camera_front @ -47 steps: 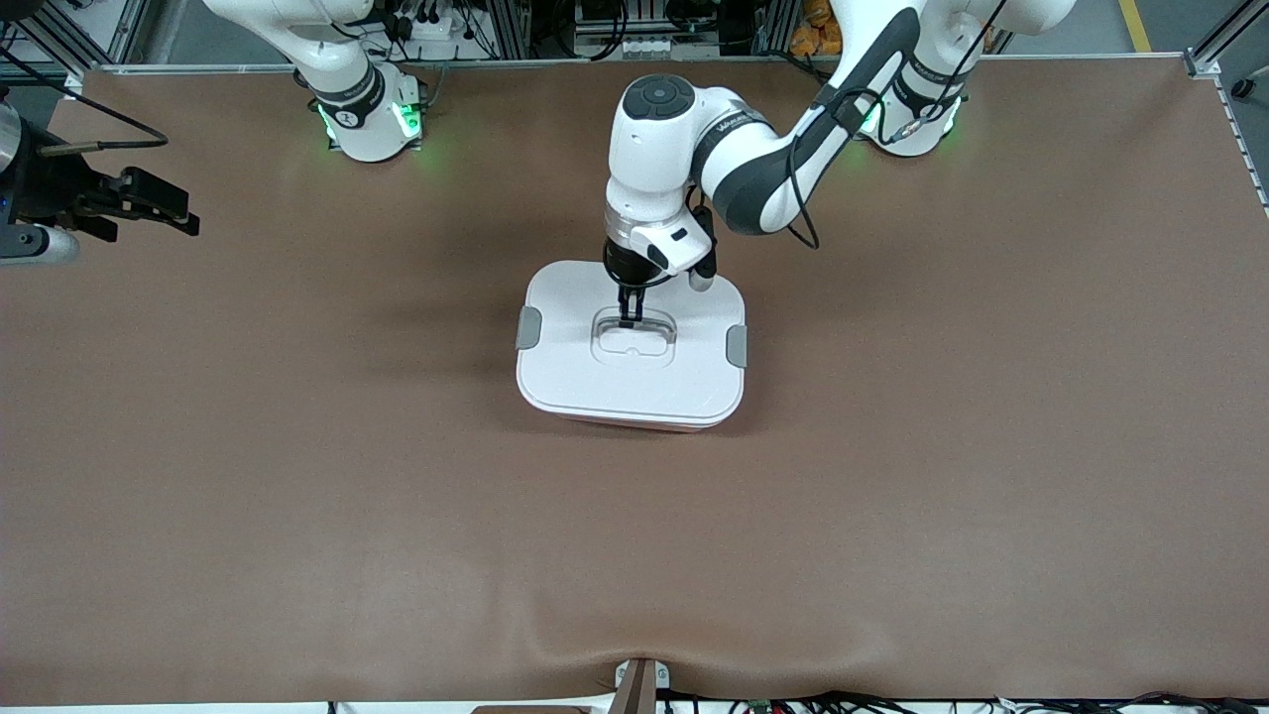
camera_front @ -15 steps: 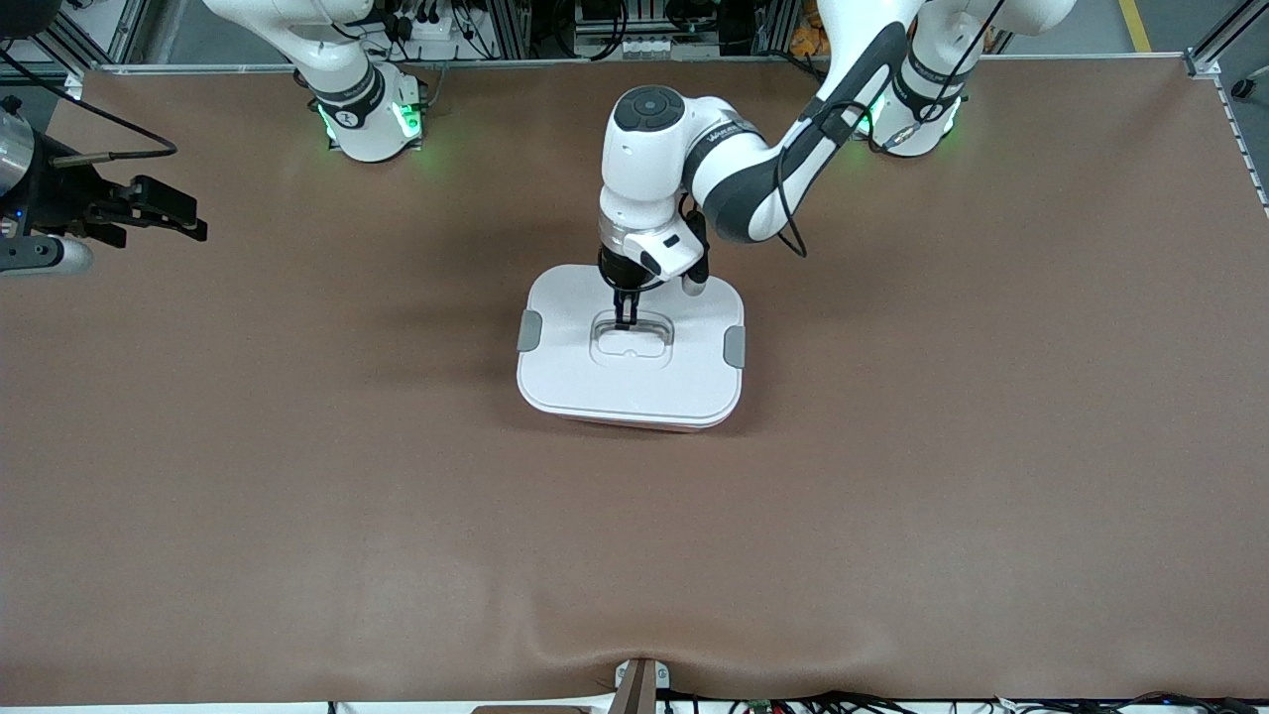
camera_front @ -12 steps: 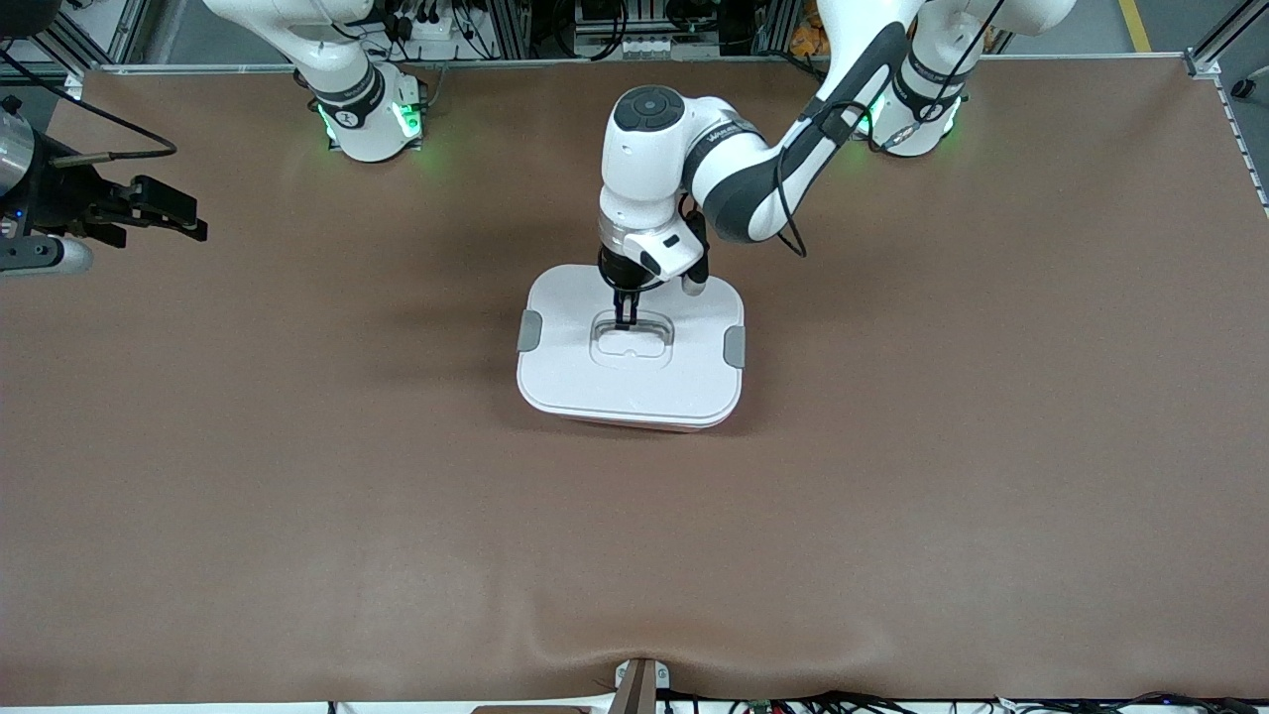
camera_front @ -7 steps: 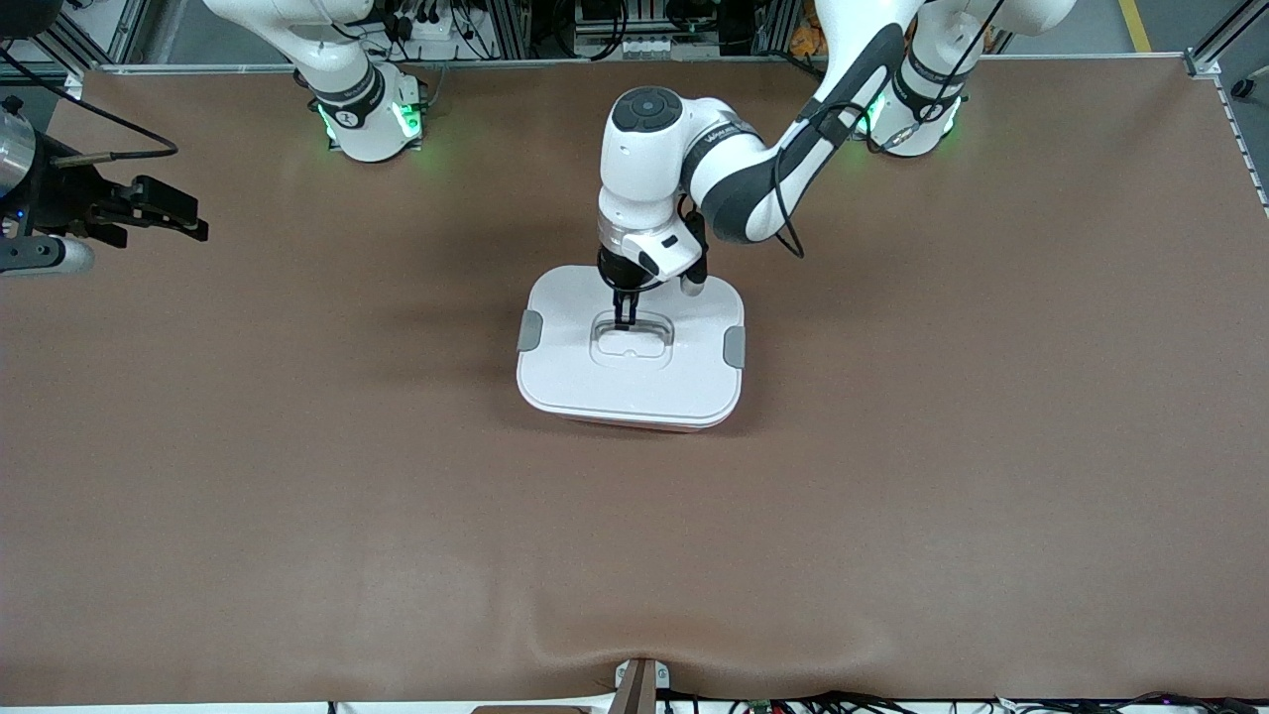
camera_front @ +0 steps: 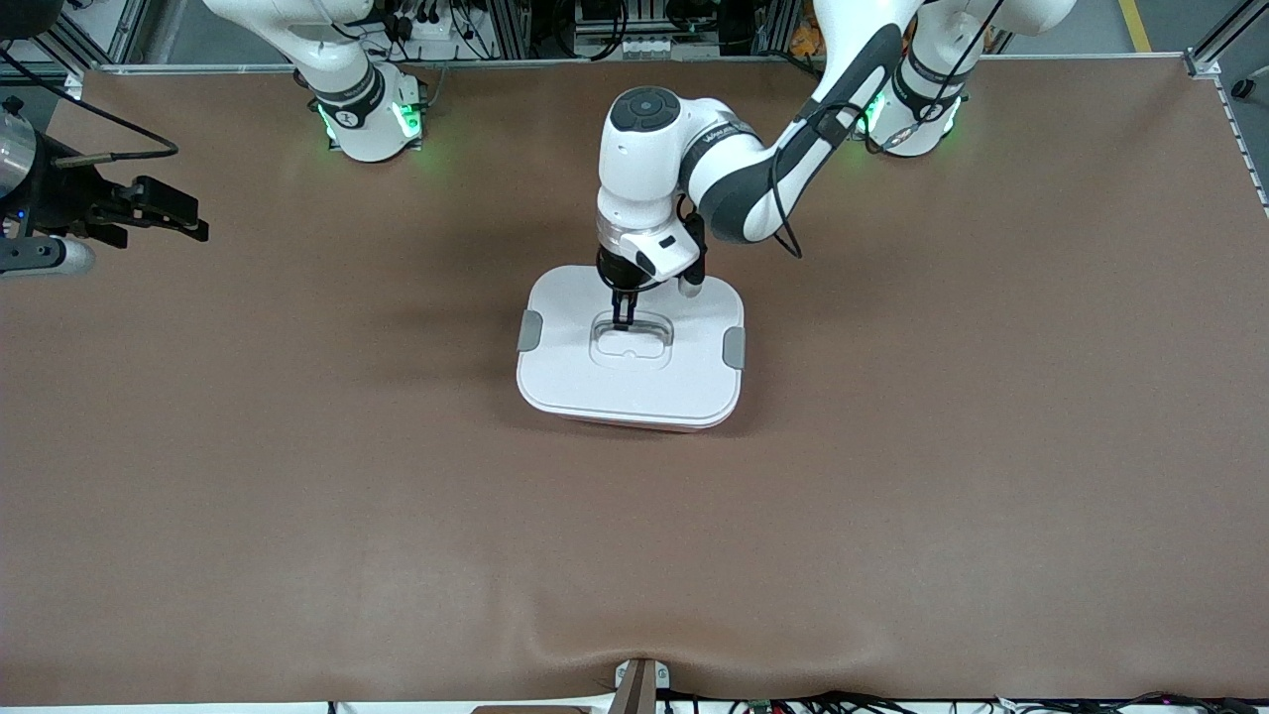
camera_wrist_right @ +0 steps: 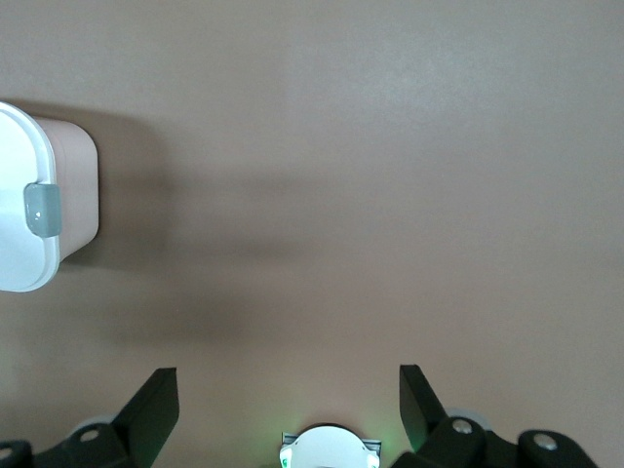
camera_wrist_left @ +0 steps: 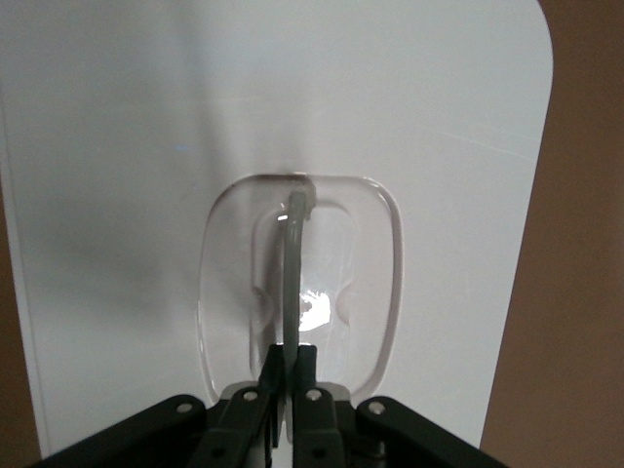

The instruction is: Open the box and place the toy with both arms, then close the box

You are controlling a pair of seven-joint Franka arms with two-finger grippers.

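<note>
The box [camera_front: 631, 382] stands in the middle of the table, its white lid [camera_front: 565, 372] resting on the pale pink tub [camera_wrist_right: 70, 185], with a grey clip [camera_wrist_right: 41, 212] at each end. My left gripper [camera_front: 623, 321] reaches down onto the lid's recess and is shut on the clear handle [camera_wrist_left: 294, 255], which stands up between the fingers [camera_wrist_left: 314, 363]. My right gripper [camera_front: 196, 222] hangs open and empty over the right arm's end of the table, and the arm waits there. In its wrist view the right gripper [camera_wrist_right: 290, 388] frames bare table. The toy is out of view.
A brown mat [camera_front: 892, 476] covers the whole table and bulges a little at the front edge [camera_front: 634, 650]. The two arm bases [camera_front: 369, 119] [camera_front: 910, 124] stand along the back edge.
The left arm's wrist has drifted slightly toward the right arm's end, gripper still shut on the handle. The right gripper has shifted a little. The box stays where it was.
</note>
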